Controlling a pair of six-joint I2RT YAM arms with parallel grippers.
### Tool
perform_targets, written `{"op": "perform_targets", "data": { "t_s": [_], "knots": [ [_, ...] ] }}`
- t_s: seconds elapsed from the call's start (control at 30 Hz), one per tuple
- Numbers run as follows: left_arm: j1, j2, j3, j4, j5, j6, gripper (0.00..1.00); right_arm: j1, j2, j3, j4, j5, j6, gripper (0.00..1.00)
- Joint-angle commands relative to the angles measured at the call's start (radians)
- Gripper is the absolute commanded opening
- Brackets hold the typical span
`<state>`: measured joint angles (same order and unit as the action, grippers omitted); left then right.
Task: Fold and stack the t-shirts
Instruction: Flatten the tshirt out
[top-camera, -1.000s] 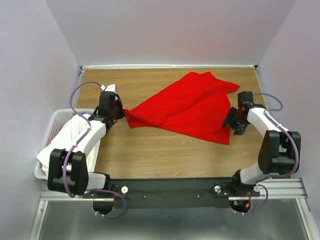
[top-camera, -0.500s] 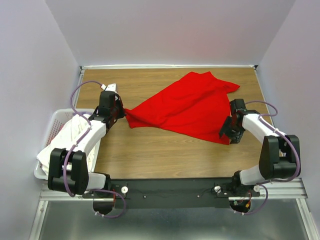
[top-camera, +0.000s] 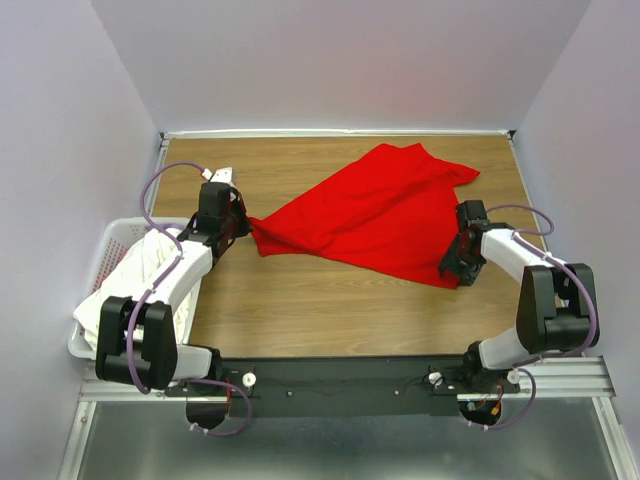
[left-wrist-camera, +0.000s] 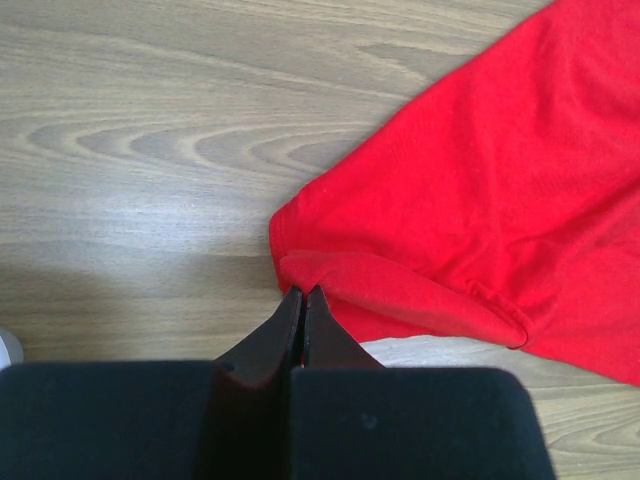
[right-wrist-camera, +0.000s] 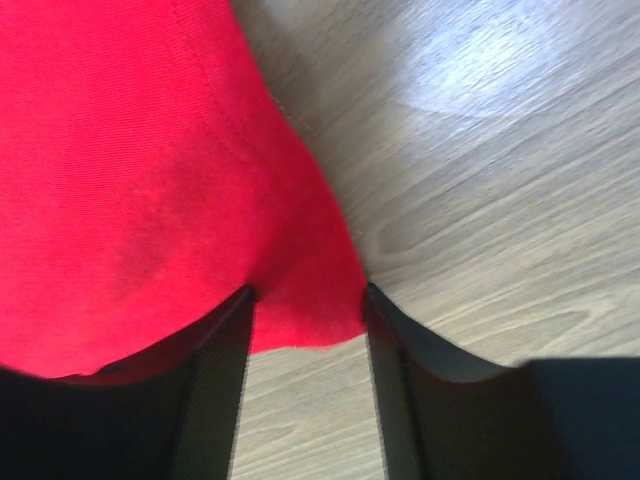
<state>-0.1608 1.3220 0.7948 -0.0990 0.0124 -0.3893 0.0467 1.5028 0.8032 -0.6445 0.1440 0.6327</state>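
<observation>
A bright red t-shirt (top-camera: 370, 215) lies spread and rumpled across the middle and back of the wooden table. My left gripper (top-camera: 243, 225) is shut on its left corner; in the left wrist view the closed tips (left-wrist-camera: 303, 290) pinch the folded red hem (left-wrist-camera: 400, 290). My right gripper (top-camera: 455, 270) is open at the shirt's near right corner. In the right wrist view the fingers (right-wrist-camera: 308, 290) stand either side of the red corner (right-wrist-camera: 300, 300), low over the table. White t-shirts (top-camera: 140, 275) lie heaped in the basket on the left.
A white plastic laundry basket (top-camera: 108, 240) sits at the table's left edge beside my left arm. Bare wood (top-camera: 330, 300) lies in front of the shirt. Lavender walls close in the back and sides.
My right gripper has moved left and forward onto the shirt's near right corner. The left arm and the shirt have barely moved.
</observation>
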Motion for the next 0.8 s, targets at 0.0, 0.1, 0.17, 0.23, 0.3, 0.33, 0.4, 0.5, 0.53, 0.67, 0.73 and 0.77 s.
{"op": "perform_targets", "data": {
  "t_s": [0.0,0.1,0.17,0.23,0.3,0.33,0.4,0.5,0.53,0.67,0.73,0.77],
  "knots": [
    [0.003,-0.021,-0.016,0.013,0.009,0.009,0.0,0.007,0.043,-0.084,0.052,0.043,0.028,0.5],
    [0.004,-0.021,-0.017,0.012,0.006,0.01,0.0,0.007,0.034,-0.102,0.06,0.034,0.035,0.39],
    [0.003,-0.021,-0.017,0.01,0.006,0.01,0.0,0.007,0.024,-0.105,0.06,0.037,0.035,0.32],
    [0.003,-0.018,-0.019,0.008,0.009,0.01,0.0,0.007,0.019,-0.101,0.06,0.037,0.032,0.19],
    [0.003,-0.017,-0.017,0.008,0.012,0.01,0.0,0.007,0.01,-0.093,0.06,0.025,0.03,0.1],
    [0.003,-0.014,-0.009,0.004,0.017,0.004,0.0,0.007,-0.001,-0.078,0.059,0.023,0.027,0.04],
    [0.003,-0.009,0.015,-0.008,0.021,-0.006,0.0,0.007,-0.016,-0.049,0.049,0.016,0.022,0.01],
    [0.004,0.012,0.091,-0.027,0.024,-0.037,0.0,0.007,-0.029,0.057,0.023,0.02,0.004,0.01],
    [0.006,0.031,0.119,-0.037,0.023,-0.045,0.0,0.007,-0.033,0.092,0.016,0.023,-0.013,0.01],
    [0.007,0.094,0.328,-0.097,0.017,-0.065,0.0,0.001,0.005,0.368,-0.039,0.074,-0.072,0.01],
    [0.015,0.135,0.499,-0.146,0.006,-0.063,0.0,-0.005,0.03,0.583,-0.087,0.107,-0.115,0.01],
    [0.018,0.147,0.561,-0.165,0.001,-0.063,0.0,-0.01,0.045,0.646,-0.099,0.115,-0.126,0.01]
  ]
}}
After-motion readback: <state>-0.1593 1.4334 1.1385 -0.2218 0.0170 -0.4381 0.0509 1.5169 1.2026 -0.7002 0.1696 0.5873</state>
